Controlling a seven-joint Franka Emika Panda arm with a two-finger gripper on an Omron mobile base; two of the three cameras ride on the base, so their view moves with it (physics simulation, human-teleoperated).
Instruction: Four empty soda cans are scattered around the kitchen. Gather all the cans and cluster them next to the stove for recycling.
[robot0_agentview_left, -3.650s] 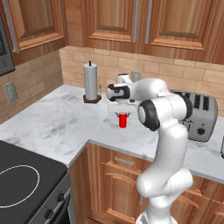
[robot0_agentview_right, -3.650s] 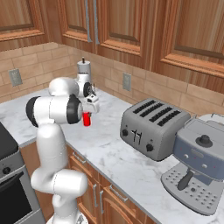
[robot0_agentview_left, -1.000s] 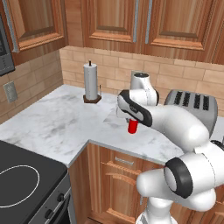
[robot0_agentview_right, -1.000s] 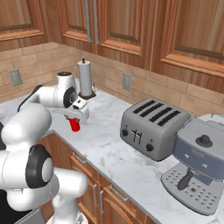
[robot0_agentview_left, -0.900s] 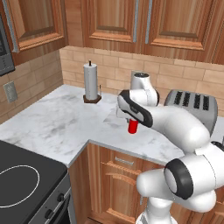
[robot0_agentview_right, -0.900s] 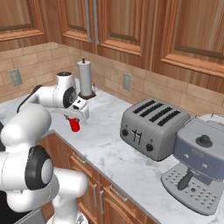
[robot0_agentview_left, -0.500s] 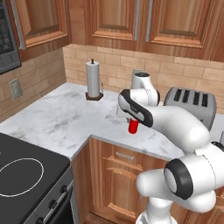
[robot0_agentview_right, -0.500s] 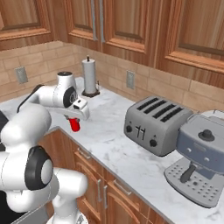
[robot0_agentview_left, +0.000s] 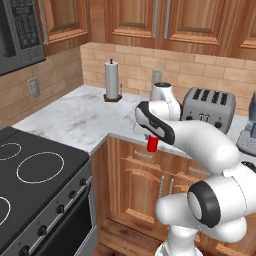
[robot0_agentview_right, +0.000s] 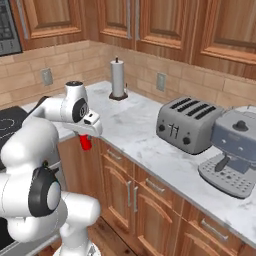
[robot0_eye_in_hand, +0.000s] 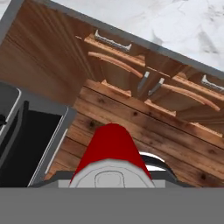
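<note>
Transport step: end effector (robot0_agentview_left: 152, 139) clamped on red soda can (robot0_agentview_left: 152, 144), hanging off the table (robot0_agentview_left: 85, 117) edge over the floor. Keep it upright; set down beside stove (robot0_agentview_left: 35, 172) at 8 o'clock.

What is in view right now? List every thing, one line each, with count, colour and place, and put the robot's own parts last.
red soda can: one, red, held in the air in front of the cabinet doors, off the counter.
stove: one, black glass top with white rings, lower left, steel front with knobs.
microwave: one, dark, above the stove.
counter: one, white marble, running from stove corner to the right.
paper towel holder: one, grey roll on dark base, at the back wall.
toaster: one, silver, four slots, on the counter.
coffee machine: one, grey-blue, right of the toaster.
wall outlets: two, grey, on the backsplash.
cabinets: wood, above and below the counter.
tool: one, shut on the red soda can.
</note>
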